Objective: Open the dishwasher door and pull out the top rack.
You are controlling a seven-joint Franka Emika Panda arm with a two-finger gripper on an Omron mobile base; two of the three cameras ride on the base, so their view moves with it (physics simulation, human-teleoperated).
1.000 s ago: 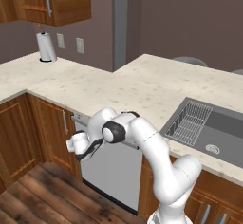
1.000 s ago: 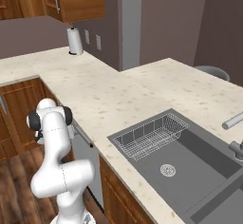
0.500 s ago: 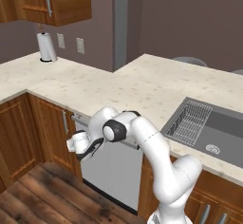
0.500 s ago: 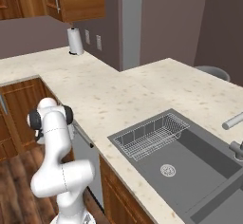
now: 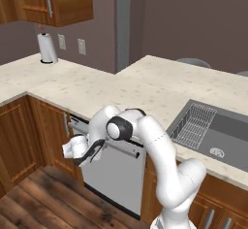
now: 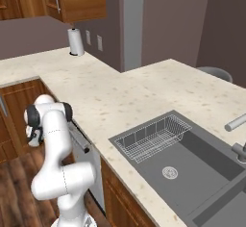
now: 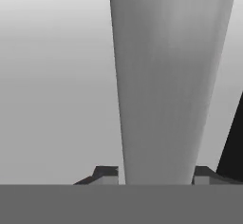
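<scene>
Left base view: you see the white arm bent down in front of the speckled table (image 5: 145, 85), its hand (image 5: 77, 148) low at the left end of the dishwasher door (image 5: 114, 174). Set against the pictures from a second and half a second back, a little has visibly changed: the arm has shifted slightly, the door's top edge has begun to tip out from the brown cabinet doors (image 5: 19, 131) beside it, and the base has not driven.

No brand, label or readable writing shows in any view; the black control strip (image 5: 92, 126) along the door's top edge is too small to read.

The bar handle (image 7: 171, 80) runs up the middle of the hand view as a broad grey bar, rising straight from between the two dark fingertips (image 7: 107, 173), one on each side of it. The fingers stand about as wide apart as the bar, so the hand brackets the handle; you cannot tell from these pictures whether the pads press on it. Behind the bar lies the flat grey door panel.

In the right base view the arm's elbow (image 6: 48, 118) hides the hand, with the door's edge (image 6: 89, 161) just beside it under the table rim. The wire sink grid (image 6: 153, 137) sits in the sink (image 6: 202, 173), and the paper towel roll (image 5: 47, 47) stands at the far wall.
</scene>
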